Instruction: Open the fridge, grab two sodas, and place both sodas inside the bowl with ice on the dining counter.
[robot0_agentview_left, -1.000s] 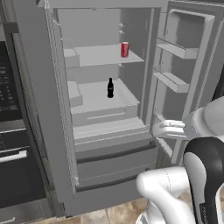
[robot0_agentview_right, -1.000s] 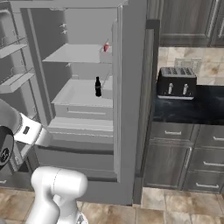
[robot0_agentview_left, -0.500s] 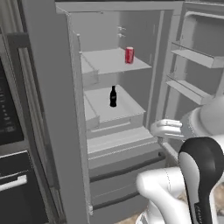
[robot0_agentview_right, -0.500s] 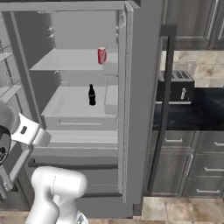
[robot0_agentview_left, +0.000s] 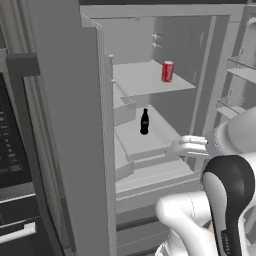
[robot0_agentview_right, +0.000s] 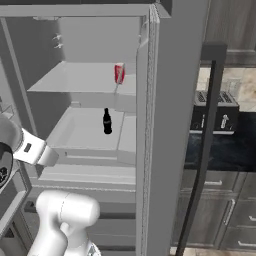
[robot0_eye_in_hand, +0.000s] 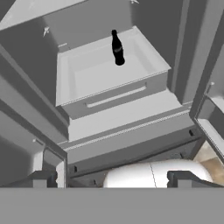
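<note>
The fridge (robot0_agentview_left: 70, 125) (robot0_agentview_right: 170, 125) stands open, white shelves showing. A red soda can (robot0_agentview_left: 167, 71) (robot0_agentview_right: 119, 73) stands upright on the upper shelf. A dark slim-necked soda bottle (robot0_agentview_left: 144, 122) (robot0_agentview_right: 106, 121) (robot0_eye_in_hand: 117, 48) stands in the white drawer tray (robot0_eye_in_hand: 109, 94) one level below. My gripper (robot0_eye_in_hand: 114, 178) is open and holds nothing, low in front of that tray and well short of the bottle. In the left base view the gripper (robot0_agentview_left: 186, 146) hovers at the tray's front right corner. The bowl and the dining counter are out of view.
The left fridge door (robot0_agentview_left: 75, 150) swings out close on my left. The right door with its dark bar handle (robot0_agentview_right: 206, 150) stands on my right, its bins (robot0_agentview_left: 239, 75) beside the arm. A black oven (robot0_agentview_left: 15, 165) is at far left. A toaster (robot0_agentview_right: 215, 117) sits on the dark back counter.
The whole picture has shifted: the base has driven closer to the fridge, so its inside looks larger and more head-on. The gripper stays open and empty.
</note>
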